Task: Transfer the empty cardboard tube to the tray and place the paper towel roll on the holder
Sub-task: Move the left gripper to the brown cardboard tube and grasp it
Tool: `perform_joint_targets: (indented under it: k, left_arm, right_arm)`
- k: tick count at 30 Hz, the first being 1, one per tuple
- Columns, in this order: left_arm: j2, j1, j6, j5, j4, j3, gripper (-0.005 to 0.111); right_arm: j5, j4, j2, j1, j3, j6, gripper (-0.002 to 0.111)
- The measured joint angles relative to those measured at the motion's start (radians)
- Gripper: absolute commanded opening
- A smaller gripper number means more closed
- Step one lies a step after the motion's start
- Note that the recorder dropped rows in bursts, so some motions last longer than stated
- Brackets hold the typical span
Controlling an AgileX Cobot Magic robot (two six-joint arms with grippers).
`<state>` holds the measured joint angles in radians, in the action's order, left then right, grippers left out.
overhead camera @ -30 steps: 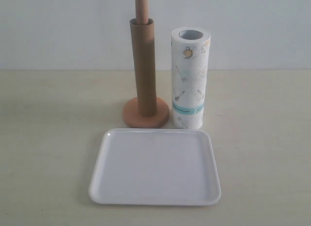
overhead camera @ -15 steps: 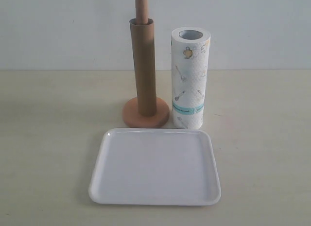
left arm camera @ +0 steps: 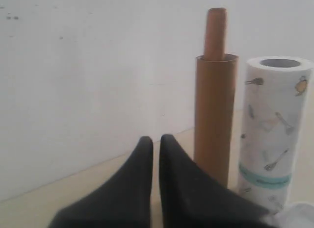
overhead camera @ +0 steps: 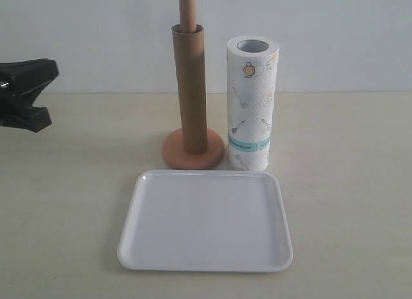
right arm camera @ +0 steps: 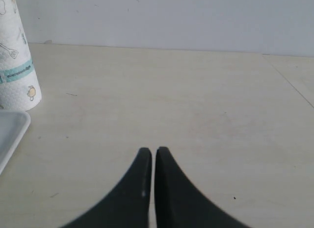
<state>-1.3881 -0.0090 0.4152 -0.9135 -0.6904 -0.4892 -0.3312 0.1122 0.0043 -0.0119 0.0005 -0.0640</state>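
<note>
Behind the white tray on the counter, the empty cardboard tube stands sleeved over the wooden holder, whose rod tip pokes out above. The paper towel roll stands upright just beside the holder's base. The left fingers, high over the counter's left side, and the right fingers are each pressed nearly together, gripping nothing.

Matt cardboard tube, wooden holder, glossy plastic tray, printed paper roll

A pale beige table bears a flat white plastic tray. Behind it stand a wooden disc-based holder and a printed white paper roll.
</note>
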Motion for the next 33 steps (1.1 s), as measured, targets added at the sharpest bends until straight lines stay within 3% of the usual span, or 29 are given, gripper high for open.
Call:
perform_joint_targets:
  k: [6, 11, 14, 18, 21, 28, 33]
  left_arm:
    - [-0.172, 0.0, 0.033, -0.16, -0.101, -0.103, 0.004]
    - [-0.291, -0.001, 0.121, -0.194, -0.203, -0.187, 0.008]
    - [-0.352, -0.022, 0.16, -0.194, -0.233, -0.229, 0.024]
    - [-0.433, -0.087, 0.172, -0.194, -0.239, -0.294, 0.06]
    - [-0.485, -0.138, 0.175, -0.194, -0.229, -0.353, 0.073]
    - [-0.574, -0.214, 0.175, -0.175, -0.115, -0.471, 0.074]
    - [-0.636, -0.26, 0.175, -0.062, -0.104, -0.578, 0.074]
  right_arm:
    - [0.0, 0.0, 0.0, 0.0, 0.0, 0.0, 0.002]
    - [0.0, 0.0, 0.0, 0.0, 0.0, 0.0, 0.002]
    - [0.0, 0.0, 0.0, 0.0, 0.0, 0.0, 0.002]
    - [0.0, 0.0, 0.0, 0.0, 0.0, 0.0, 0.002]
    - [0.0, 0.0, 0.0, 0.0, 0.0, 0.0, 0.002]
    - [0.0, 0.0, 0.0, 0.0, 0.0, 0.0, 0.002]
    - [0.0, 0.0, 0.0, 0.0, 0.0, 0.0, 0.002]
